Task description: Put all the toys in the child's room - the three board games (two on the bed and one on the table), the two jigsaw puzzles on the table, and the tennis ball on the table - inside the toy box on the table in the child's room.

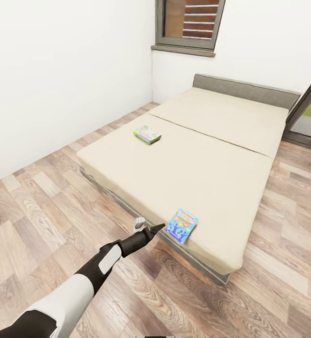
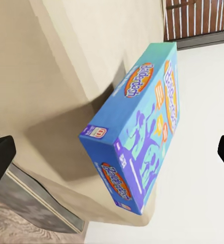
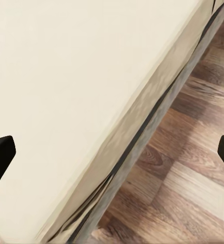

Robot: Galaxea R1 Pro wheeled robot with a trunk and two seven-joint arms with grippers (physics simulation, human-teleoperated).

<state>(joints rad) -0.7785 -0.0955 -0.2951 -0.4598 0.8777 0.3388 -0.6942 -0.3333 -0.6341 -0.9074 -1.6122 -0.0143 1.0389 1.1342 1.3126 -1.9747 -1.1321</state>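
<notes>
In the head view, the wood floor (image 1: 42,202) fills the left side, under a white wall (image 1: 66,70). The left arm reaches forward from the lower left, and its left pincer (image 1: 156,229) is close to the near edge of the bed (image 1: 198,159), just beside the blue game box (image 1: 182,225). How far this pincer is spread is hard to judge from there. In the left wrist view, the two dark fingertips (image 2: 0,160) stand at opposite borders of the picture, so the left pincer (image 2: 112,157) is wide, and the blue game box (image 2: 139,132) lies between them but not touching them. It holds nothing.

The blue box rests flat on the beige cover, near the front corner of the bed. Farther back, towards the wall side of the bed, lies a smaller green-edged game box (image 1: 147,134), well apart from the blue one. Behind the bed there is a grey headboard (image 1: 247,91) and above it a window (image 1: 188,23).

In the right wrist view, the right pincer (image 3: 112,150) is also wide, with its fingertips (image 3: 1,152) far apart, above the edge of the bed (image 3: 66,91) and the floor (image 3: 193,168). It is empty.
</notes>
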